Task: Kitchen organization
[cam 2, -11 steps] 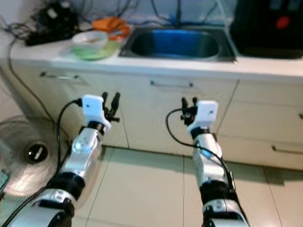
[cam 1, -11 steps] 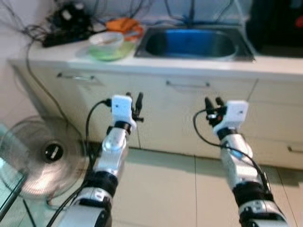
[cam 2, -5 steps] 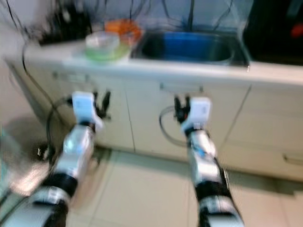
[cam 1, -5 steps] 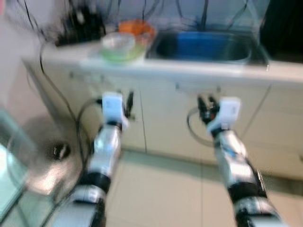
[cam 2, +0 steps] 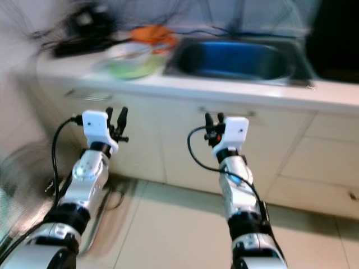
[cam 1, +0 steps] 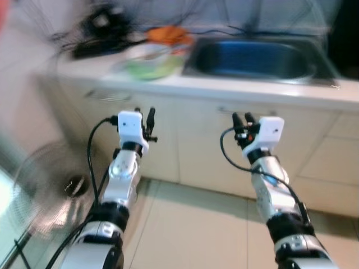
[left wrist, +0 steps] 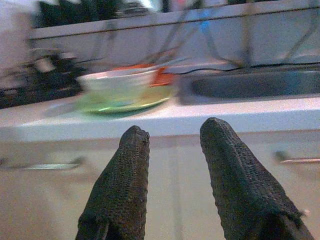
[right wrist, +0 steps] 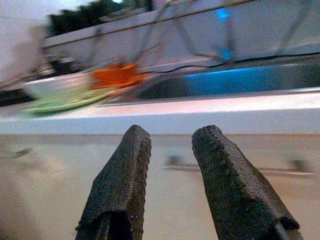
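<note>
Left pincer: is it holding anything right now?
No. The left pincer is open with nothing between its two black fingers, pointing at the cabinet front below the green plate.

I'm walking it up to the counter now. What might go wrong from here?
The floor fan and the cables by the robot's left side could snag a step. Both raised arms, left pincer and right pincer, point at the cabinet fronts and may bump them. The views are blurred, so aiming at the bowl is unreliable.
</note>
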Motion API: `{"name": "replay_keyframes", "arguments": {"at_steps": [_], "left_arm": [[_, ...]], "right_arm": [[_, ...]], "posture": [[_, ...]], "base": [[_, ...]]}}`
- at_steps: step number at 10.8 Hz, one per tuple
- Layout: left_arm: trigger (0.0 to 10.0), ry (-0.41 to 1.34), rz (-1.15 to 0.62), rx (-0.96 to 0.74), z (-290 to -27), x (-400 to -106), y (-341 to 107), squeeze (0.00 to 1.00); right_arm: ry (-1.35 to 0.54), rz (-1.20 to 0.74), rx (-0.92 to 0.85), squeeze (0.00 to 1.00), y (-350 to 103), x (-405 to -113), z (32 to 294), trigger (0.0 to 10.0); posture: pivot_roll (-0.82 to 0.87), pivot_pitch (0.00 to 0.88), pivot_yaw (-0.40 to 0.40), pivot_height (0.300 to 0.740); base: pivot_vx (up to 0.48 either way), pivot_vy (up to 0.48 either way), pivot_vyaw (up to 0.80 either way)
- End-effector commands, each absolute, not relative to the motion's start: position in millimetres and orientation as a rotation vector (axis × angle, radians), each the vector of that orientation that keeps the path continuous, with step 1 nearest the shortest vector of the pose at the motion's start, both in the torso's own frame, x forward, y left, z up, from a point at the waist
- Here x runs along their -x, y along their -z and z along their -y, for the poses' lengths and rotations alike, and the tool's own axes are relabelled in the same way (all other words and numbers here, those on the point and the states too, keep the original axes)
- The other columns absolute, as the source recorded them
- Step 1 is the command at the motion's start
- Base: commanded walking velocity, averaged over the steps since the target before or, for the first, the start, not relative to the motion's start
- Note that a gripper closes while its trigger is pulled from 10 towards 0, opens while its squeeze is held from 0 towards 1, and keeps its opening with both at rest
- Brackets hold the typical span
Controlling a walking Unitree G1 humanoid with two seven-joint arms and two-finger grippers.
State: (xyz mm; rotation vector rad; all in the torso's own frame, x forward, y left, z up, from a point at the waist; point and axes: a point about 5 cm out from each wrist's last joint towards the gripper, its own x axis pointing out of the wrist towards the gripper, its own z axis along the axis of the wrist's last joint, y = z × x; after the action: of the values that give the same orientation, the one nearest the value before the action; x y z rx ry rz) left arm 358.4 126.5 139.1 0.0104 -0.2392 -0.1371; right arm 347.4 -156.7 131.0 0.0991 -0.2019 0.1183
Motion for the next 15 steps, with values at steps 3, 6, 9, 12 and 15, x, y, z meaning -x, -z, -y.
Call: {"name": "replay_keyframes", "arguments": {"at_steps": [3,6,9,12,15], "left_arm": [[10.0,0.17,0.27,-0.012,-117.1,-359.3,-147.8,0.0],[10.0,0.202,0.362,-0.038,-110.7,-362.0,-171.7,0.0],[10.0,0.207,0.395,-0.046,-110.1,-362.4,-181.5,0.0],[10.0,0.211,0.394,-0.05,-109.4,-361.5,-182.2,0.0],[10.0,0.221,0.389,-0.051,-108.2,-360.8,-181.2,0.0]], "right_arm": [[-0.084,0.255,-0.094,0.0,-143.2,-349.1,165.1,10.0],[-0.088,0.35,-0.088,0.0,-170.5,-352.8,164.9,10.0],[-0.097,0.372,-0.088,0.0,-177.1,-352.5,161.7,10.0],[-0.104,0.375,-0.091,0.0,-178.9,-351.6,159.5,10.0],[-0.107,0.367,-0.087,0.0,-177.2,-351.1,158.4,10.0]], "posture": [[0.01,0.015,0.075,0.74],[0.01,0.013,0.074,0.74],[0.02,0.013,0.074,0.74],[0.01,0.006,0.079,0.74],[0.01,0.0,0.085,0.74]], "base": [[0.389,0.0,0.0],[0.386,0.0,0.0],[0.387,0.0,0.0],[0.385,0.0,0.0],[0.387,0.0,0.0]]}}
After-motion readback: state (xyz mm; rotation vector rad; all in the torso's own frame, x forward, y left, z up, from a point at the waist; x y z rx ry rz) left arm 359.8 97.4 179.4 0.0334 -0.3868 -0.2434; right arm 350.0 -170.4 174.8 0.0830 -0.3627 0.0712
